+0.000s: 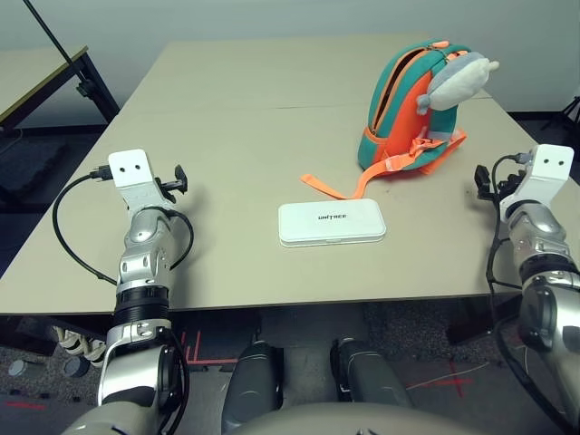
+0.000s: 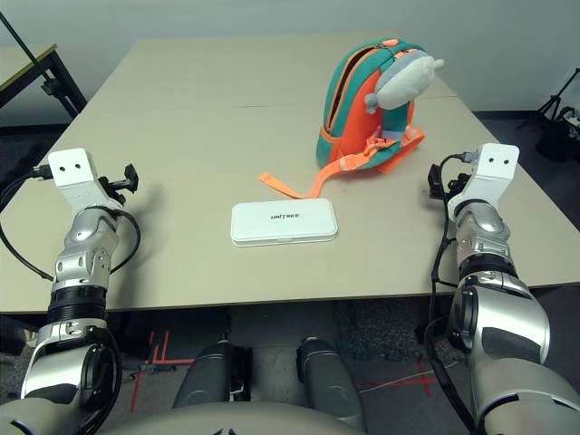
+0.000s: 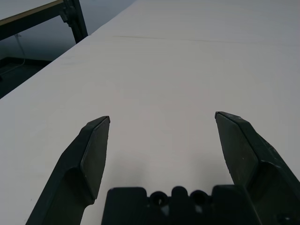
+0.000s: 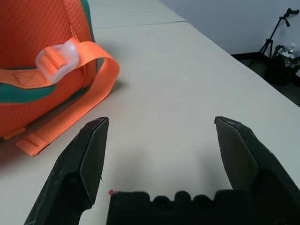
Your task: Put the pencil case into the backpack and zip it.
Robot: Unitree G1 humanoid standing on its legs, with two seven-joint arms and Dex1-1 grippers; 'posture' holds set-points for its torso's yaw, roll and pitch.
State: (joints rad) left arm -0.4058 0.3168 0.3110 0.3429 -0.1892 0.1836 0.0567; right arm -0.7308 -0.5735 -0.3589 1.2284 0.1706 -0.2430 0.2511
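Worktop (image 1: 236, 136), pale, seamed; pencil case (image 1: 332, 223) at centre, backpack (image 1: 419, 109) at its one o'clock. Grey wall beyond; tripod (image 4: 274, 35) at two o'clock. Both grippers' fingers (image 4: 93, 161) spread, empty.

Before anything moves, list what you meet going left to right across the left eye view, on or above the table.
Left gripper → white UNITREE pencil case → orange-and-teal backpack → right gripper
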